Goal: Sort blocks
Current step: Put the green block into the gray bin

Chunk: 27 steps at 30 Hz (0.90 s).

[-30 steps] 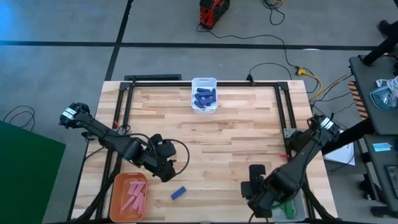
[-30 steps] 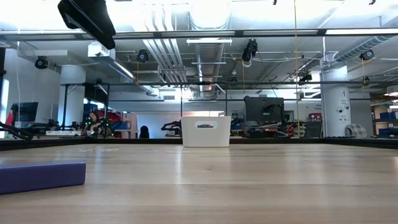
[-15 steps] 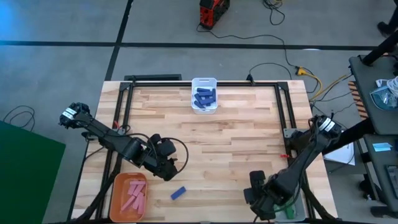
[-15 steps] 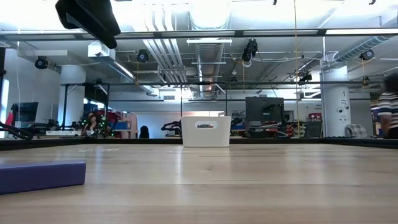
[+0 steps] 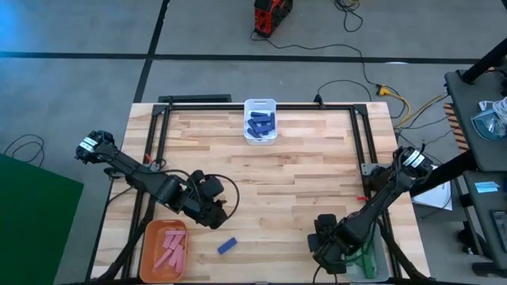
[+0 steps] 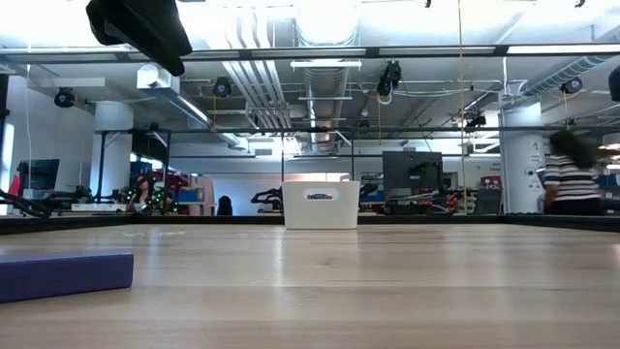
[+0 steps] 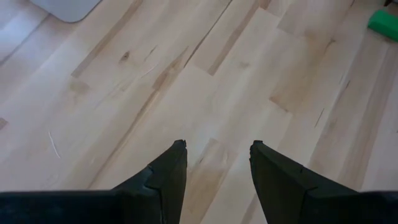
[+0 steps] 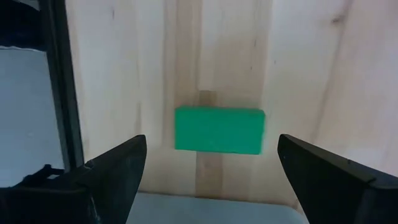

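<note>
Looking down in the high view, the wooden surface (image 5: 301, 174) fills the middle of the frame. A white bin (image 5: 260, 121) at top centre holds dark blue blocks (image 5: 260, 122). An orange bin (image 5: 164, 248) at lower left holds pink blocks (image 5: 172, 247), and one blue block (image 5: 227, 246) lies loose just right of it. The left gripper (image 5: 215, 212) sits over bare wood near that block, at lower left. The right gripper (image 5: 326, 255) is at lower right, beside green blocks (image 5: 367, 261) near the frame's bottom edge.

Across the low view, the blue block (image 6: 64, 272) lies at far left, the white bin (image 6: 321, 206) stands at centre, and a person (image 6: 570, 176) shows at far right.

Past the left wrist's fingers (image 7: 166, 174), spread open over bare wood, a green block (image 7: 384, 25) peeks in at the upper right corner.

Between the right wrist's fingers (image 8: 118, 168), wide open, a green block (image 8: 219, 130) lies at centre, untouched.
</note>
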Tool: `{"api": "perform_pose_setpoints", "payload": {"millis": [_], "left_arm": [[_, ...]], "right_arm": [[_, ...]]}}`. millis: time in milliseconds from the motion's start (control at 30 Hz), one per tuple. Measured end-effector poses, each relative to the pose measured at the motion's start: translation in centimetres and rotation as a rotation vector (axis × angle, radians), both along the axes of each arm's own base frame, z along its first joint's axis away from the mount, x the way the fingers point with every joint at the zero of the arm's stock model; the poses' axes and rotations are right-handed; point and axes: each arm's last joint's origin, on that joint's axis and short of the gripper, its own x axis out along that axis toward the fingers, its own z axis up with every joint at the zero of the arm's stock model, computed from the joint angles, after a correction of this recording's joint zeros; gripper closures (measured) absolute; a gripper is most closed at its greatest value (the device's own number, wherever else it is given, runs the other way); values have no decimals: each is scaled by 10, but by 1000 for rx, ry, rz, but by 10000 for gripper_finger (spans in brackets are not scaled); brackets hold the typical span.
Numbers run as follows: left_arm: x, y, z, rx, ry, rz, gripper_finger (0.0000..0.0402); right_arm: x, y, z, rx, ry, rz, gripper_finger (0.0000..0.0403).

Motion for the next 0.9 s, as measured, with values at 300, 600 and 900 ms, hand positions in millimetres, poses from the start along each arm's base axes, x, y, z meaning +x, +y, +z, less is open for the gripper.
{"api": "perform_pose_setpoints", "payload": {"millis": [300, 600, 900], "left_arm": [[0, 0, 0, 8, 3, -8, 248], [0, 0, 0, 31, 13, -41, 248], [0, 0, 0, 39, 17, -53, 248]], "right_arm": [[12, 1, -23, -8, 69, -28, 48], [21, 7, -35, -7, 126, -34, 42], [23, 7, -45, -45, 139, -5, 42]]}}
